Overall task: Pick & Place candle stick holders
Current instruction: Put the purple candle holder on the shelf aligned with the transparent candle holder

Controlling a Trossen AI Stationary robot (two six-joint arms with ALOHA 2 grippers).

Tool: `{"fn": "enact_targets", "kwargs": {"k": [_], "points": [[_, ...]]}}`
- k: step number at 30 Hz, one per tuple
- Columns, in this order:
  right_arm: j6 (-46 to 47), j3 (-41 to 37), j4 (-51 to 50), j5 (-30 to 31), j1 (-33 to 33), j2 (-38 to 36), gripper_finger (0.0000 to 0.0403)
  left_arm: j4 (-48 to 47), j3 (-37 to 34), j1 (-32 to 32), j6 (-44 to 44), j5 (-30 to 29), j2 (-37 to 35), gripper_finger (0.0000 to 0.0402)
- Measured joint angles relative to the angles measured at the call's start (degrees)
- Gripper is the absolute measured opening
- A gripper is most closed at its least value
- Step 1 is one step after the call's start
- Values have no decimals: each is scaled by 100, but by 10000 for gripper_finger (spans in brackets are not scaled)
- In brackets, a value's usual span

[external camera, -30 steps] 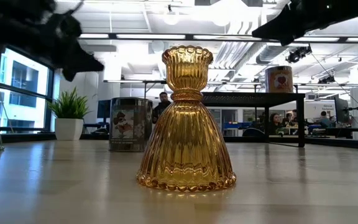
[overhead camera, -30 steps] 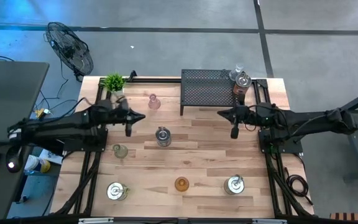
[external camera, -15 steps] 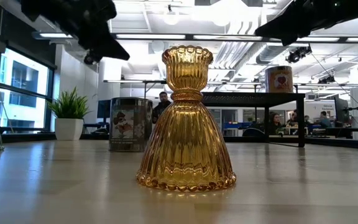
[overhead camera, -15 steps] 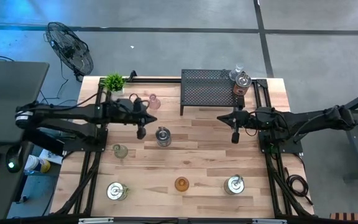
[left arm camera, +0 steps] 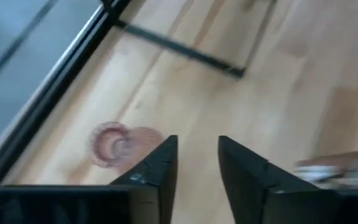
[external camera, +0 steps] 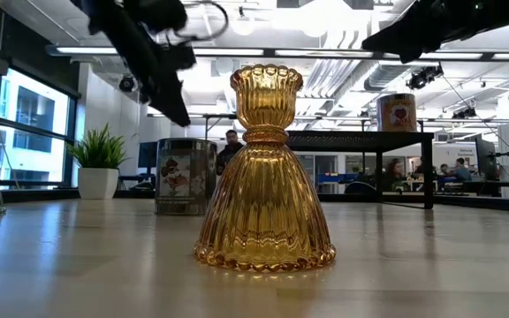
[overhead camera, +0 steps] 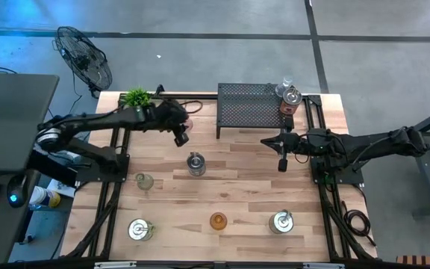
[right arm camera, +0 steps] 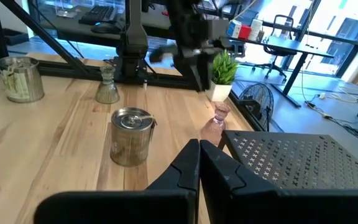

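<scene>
The pink glass holder [left arm camera: 112,144] stands on its base near the table's far edge, just beside and beyond my open left gripper [left arm camera: 197,163], which hovers above it [overhead camera: 180,137] and touches nothing. A silver tin can stands mid-table. The pale green glass holder [overhead camera: 145,181] is at the left. An amber glass holder [external camera: 264,168] and two silver tin cans stand along the near edge. My right gripper [overhead camera: 281,160] waits shut above the table's right half, holding nothing.
A black mesh rack [overhead camera: 248,110] stands at the far edge, with a clear glass holder and a labelled tin can at its right end. A potted plant [overhead camera: 136,98] is at the far left corner. Black frame rails run along both table sides.
My left gripper has swung toward the table's right and far edges, from the left side to just beside the pink holder, and its arm now reaches slantwise across the far left corner. My right gripper has kept still. No holder has moved.
</scene>
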Motion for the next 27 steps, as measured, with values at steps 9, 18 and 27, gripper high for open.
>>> {"fn": "enact_targets", "kwargs": {"k": [9,18,27], "points": [[-4,0,-9,5,0,0,1,-45,244,550,574,-186,858,131],[-17,0,-9,11,0,0,2,349,246,610,1248,-451,1362,130],[-6,2,-11,11,0,2,1,361,256,670,1261,-519,1576,61]]}}
